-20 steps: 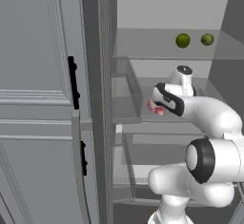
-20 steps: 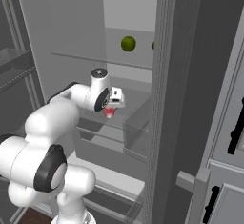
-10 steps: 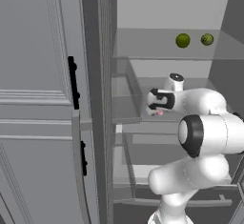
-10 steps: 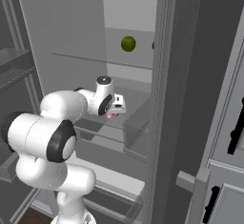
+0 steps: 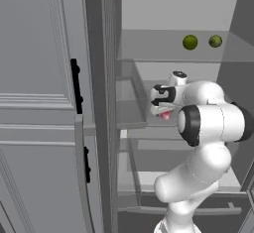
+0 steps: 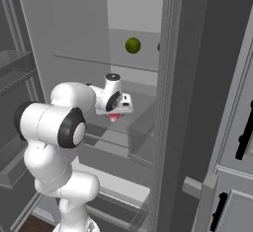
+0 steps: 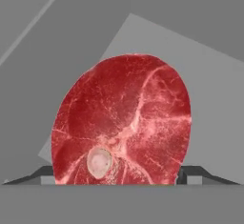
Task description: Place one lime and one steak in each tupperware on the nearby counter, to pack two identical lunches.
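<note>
Steak [image 7: 123, 123] sits between my gripper [image 7: 119, 178] fingertips in the hand view, red marbled face with a pale round bone toward the camera; I read the jaws as clamped on it. From both base views I see the gripper [image 5: 166, 112] inside the open fridge, just above a glass shelf [image 5: 130, 113], pink meat [image 6: 114, 118] showing under it. 2 limes [image 5: 190, 42] [image 5: 215, 41] rest on the shelf above, well apart from the hand.
</note>
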{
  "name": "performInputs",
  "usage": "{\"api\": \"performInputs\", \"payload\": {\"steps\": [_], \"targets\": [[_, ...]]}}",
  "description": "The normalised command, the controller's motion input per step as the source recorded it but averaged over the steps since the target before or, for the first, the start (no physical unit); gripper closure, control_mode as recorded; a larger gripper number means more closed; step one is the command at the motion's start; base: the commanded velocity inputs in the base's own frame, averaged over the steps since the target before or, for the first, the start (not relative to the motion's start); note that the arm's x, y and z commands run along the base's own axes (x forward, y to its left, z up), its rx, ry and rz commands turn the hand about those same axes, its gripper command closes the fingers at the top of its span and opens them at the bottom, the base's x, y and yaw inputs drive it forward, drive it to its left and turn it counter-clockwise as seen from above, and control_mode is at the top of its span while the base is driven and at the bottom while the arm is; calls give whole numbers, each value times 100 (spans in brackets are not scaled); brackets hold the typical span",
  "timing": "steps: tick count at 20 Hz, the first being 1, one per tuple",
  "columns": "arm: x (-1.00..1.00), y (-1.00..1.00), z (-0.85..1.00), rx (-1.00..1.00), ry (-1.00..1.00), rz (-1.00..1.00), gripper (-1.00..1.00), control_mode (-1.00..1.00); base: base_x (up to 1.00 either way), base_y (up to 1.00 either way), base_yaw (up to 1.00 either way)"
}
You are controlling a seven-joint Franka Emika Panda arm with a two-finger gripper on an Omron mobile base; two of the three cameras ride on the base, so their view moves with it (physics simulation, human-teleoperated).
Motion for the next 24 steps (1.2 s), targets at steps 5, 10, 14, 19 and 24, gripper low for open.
{"api": "performInputs", "payload": {"steps": [5, 10, 14, 19, 24], "targets": [[5, 31, -61, -1, 0, 3, 100, -100, 0, 0, 0], [-30, 3, -55, -1, -1, 4, 100, -100, 0, 0, 0], [-75, -22, -5, 0, -1, 0, 100, -100, 0, 0, 0], [-99, -9, 23, 0, 0, 0, 100, -100, 0, 0, 0], [-100, -9, 82, 2, 0, -1, 100, -100, 0, 0, 0]]}}
